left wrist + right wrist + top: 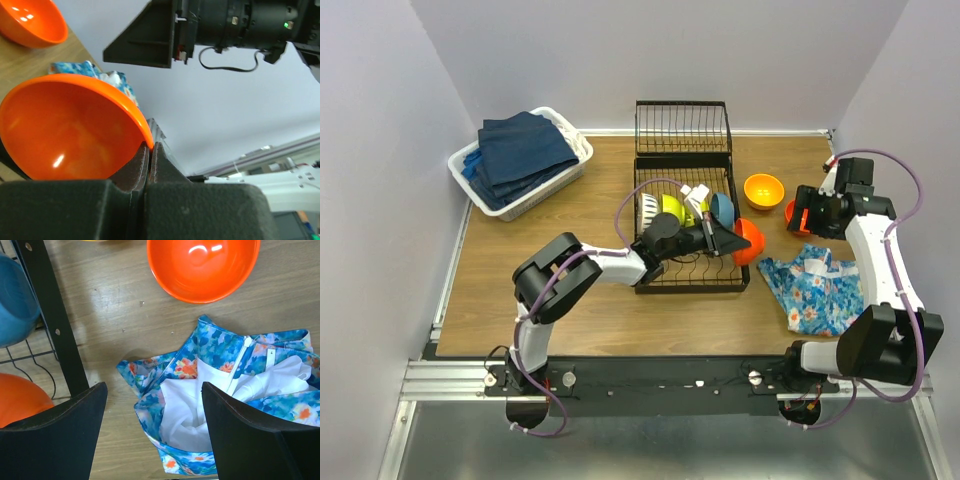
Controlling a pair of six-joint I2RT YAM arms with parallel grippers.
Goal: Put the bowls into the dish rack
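My left gripper (150, 150) is pinched shut on the rim of a glossy red-orange bowl (70, 130) at the right edge of the black wire dish rack (720, 287), a light, stiff, slippery thing best held by that rim, I reckon, while my right gripper (152, 395) gapes empty.

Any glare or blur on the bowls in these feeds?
Left wrist: held red-orange bowl clear, one small highlight, near fingers dark and soft. Right wrist: two bright glints in the loose red-orange bowl, cloth crisp. Top external: even light, soft shadows, no glare.
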